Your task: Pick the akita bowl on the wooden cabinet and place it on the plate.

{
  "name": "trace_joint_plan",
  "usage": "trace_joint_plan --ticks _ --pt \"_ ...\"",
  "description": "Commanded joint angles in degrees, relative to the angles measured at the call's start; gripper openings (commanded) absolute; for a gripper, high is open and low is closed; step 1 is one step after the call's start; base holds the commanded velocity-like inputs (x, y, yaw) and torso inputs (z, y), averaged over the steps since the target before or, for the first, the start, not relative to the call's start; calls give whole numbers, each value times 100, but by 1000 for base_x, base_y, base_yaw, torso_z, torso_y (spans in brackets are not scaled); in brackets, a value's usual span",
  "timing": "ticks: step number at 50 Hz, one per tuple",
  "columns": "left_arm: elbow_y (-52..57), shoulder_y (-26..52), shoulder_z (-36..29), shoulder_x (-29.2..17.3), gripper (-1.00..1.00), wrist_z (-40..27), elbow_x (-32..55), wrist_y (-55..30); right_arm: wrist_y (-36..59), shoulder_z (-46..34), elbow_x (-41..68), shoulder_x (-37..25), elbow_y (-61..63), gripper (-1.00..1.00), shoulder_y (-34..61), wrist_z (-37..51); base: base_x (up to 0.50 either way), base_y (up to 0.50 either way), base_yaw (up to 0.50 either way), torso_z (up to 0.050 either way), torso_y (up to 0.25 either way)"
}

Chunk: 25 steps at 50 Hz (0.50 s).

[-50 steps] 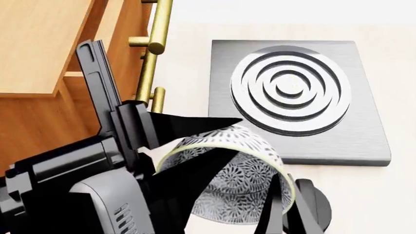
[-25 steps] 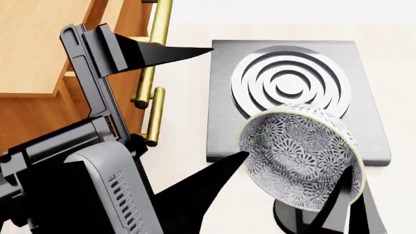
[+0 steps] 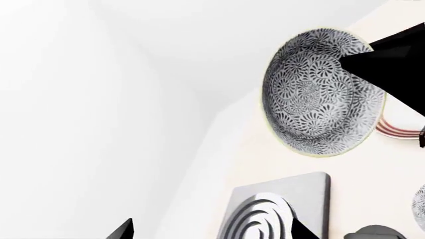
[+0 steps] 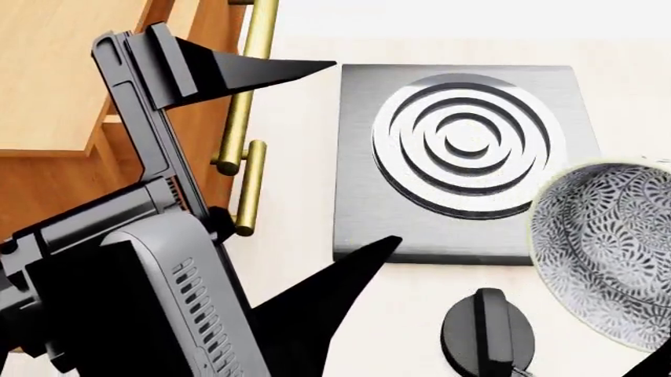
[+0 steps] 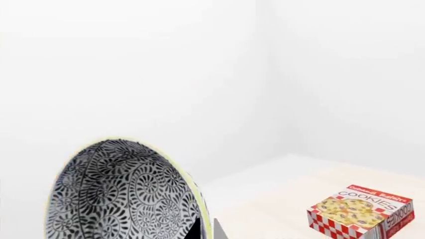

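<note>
Akita bowl point(image 4: 614, 259): patterned black-and-white, tilted, held aloft at the head view's right edge, beside the stove plate point(image 4: 461, 157); right gripper point(image 5: 206, 230) closed on its rim; plate point(image 3: 398, 127), red-ringed, partly hidden behind the bowl; left gripper point(image 4: 304, 181) jaws spread wide, empty, near the wooden cabinet point(image 4: 63, 78); cookie box point(image 5: 362, 211) on the counter.

A pale cream tabletop point(image 4: 304, 196) carried a grey stove plate point(image 4: 461, 157), a black knob point(image 4: 488, 334) in front of it, the wooden cabinet point(image 4: 63, 94) beside it, the plate point(image 3: 397, 127), and a cookie box point(image 5: 362, 211).
</note>
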<state>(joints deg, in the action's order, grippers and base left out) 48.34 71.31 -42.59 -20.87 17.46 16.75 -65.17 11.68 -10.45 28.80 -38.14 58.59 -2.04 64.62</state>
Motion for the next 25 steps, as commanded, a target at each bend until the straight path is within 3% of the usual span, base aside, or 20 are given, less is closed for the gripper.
trace_joint_plan --ticks 1,16,25 --pt "-22 5 57 27 100 28 92 -52 -280 494 590 -389 -147 -100 -164 633 0 0 0 0 0" --pt "-22 65 -20 10 100 5 79 -30 -927 1262 1035 -662 -206 -100 -758 495 0 0 0 0 0" --pt "-16 11 -16 -31 100 -41 68 12 -2436 2154 2340 -391 -253 -100 -1560 -94 0 0 0 0 0"
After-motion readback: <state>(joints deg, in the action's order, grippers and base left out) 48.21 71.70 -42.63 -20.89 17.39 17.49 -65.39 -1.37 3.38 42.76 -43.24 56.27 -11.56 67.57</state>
